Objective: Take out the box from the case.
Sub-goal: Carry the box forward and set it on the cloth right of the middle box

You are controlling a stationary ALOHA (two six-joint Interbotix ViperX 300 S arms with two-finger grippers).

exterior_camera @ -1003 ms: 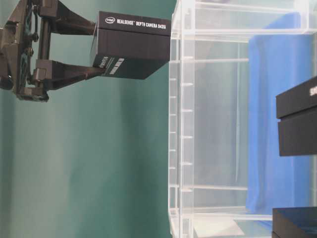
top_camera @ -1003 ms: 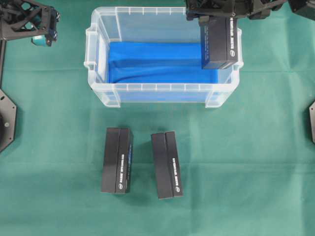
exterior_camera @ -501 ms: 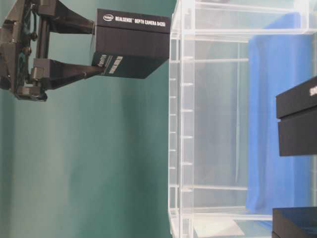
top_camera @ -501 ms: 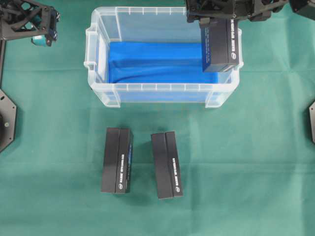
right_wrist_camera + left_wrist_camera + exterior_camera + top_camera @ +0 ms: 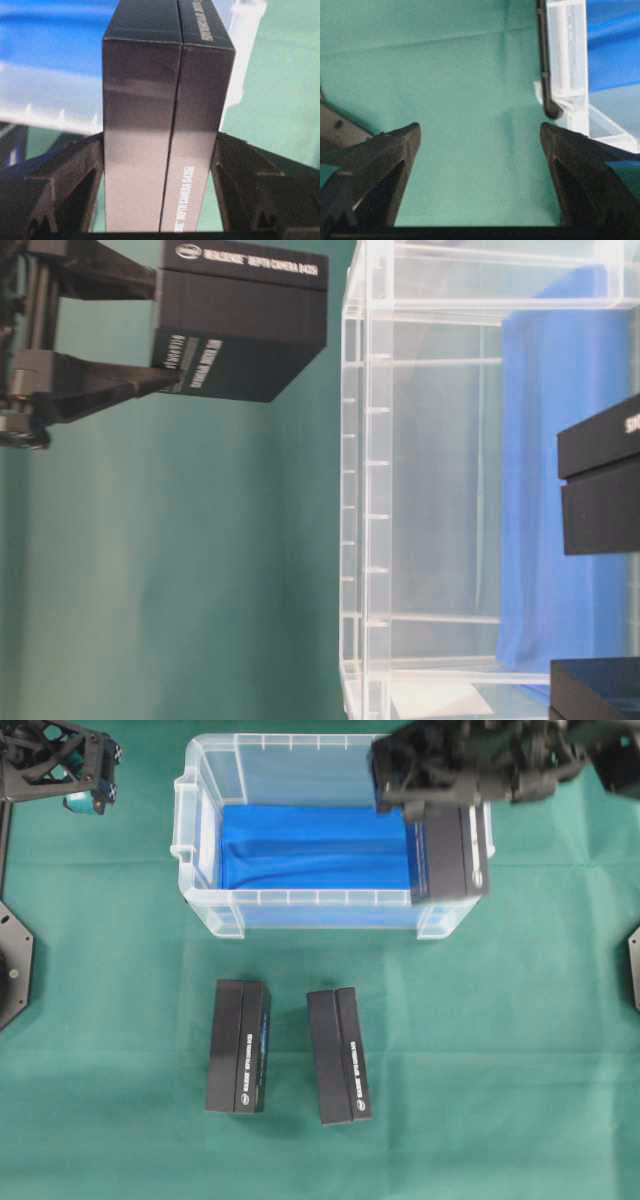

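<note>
My right gripper (image 5: 160,200) clamps the box (image 5: 455,855) above the case (image 5: 200,900) rim near the table's far edge; next, I should set it down outside.

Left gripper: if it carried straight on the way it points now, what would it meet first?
Probably the green table cloth. The left gripper is open and empty, and only cloth shows between its fingers; the case sits off to one side. Depth is hard to judge.

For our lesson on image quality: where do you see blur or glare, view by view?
Overhead: the right arm is motion-smeared; the two boxes on the cloth are sharp. Right wrist: pale glare across the held box. Left wrist: near fingers soft.
</note>
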